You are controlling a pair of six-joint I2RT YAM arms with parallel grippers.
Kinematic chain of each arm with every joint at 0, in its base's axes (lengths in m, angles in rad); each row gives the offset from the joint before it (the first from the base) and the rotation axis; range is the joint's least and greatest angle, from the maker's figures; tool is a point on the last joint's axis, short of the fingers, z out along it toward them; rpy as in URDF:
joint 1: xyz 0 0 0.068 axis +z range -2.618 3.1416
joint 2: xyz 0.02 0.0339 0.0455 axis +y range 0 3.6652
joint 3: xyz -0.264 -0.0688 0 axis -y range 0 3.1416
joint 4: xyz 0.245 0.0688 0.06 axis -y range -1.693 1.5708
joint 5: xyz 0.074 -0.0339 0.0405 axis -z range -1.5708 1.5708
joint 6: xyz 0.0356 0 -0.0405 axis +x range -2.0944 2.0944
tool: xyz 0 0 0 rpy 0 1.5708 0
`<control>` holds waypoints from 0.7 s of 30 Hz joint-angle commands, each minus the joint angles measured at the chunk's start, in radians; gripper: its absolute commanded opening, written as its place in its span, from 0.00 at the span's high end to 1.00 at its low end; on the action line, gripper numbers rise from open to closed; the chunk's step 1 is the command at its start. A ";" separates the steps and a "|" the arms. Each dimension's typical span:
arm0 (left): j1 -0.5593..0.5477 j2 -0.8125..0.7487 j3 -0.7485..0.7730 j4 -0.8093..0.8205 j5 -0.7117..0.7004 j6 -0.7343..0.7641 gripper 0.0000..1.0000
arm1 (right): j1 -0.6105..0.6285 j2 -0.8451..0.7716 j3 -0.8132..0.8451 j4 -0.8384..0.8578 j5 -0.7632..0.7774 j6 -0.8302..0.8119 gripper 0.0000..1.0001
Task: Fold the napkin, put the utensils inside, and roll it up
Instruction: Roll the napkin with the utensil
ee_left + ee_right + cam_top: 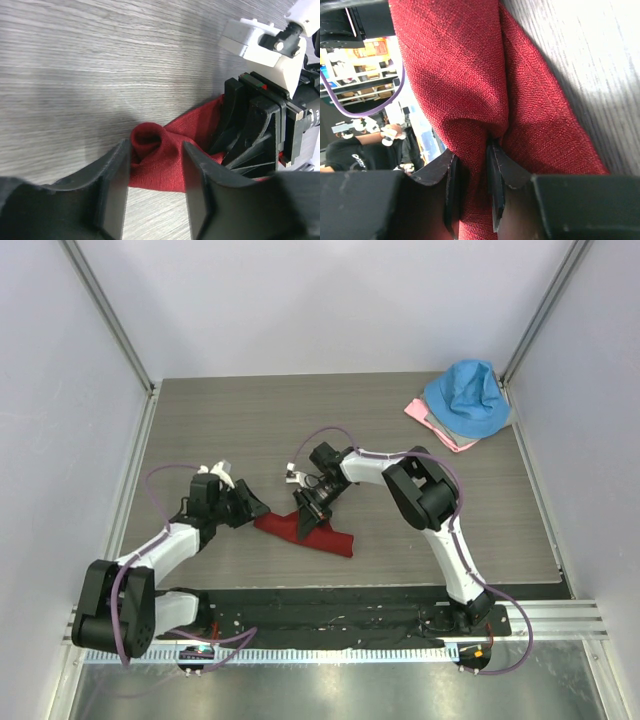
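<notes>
Napkin (335, 543) lies on the table (300, 420) as a long, narrow, bunched strip, in the near middle between the two arms. It runs from upper left to lower right in the top view.

Right gripper (303, 523) comes down onto the middle of the strip. In the right wrist view its fingers (451, 190) are narrowly set, pinching a raised fold of the red cloth between them. Cloth drapes on both sides of the pinch.

Left gripper (255, 508) sits low at the strip's left end. In the left wrist view its jaws stand apart, about half wide. The curled, tube-like end of the napkin lies in the gap just ahead of the pads (117, 190). No squeeze on the cloth is visible, and bare table shows between the fingers nearer the camera.

The two grippers are close together, the right one just beyond the left one's fingertips.

Blue cloth (468, 395) is heaped on a pink cloth (425, 418) at the far right corner, well apart from the napkin.
</notes>
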 commanded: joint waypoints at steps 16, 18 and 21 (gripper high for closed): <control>-0.020 0.176 0.082 -0.025 0.003 -0.011 1.00 | 0.015 -0.301 -0.040 0.109 0.434 0.061 0.41; -0.020 0.189 0.100 -0.074 0.005 -0.005 1.00 | 0.060 -0.366 -0.079 0.180 0.520 0.027 0.39; -0.020 0.207 0.140 -0.127 0.000 -0.010 1.00 | 0.132 -0.501 -0.208 0.324 0.713 -0.037 0.34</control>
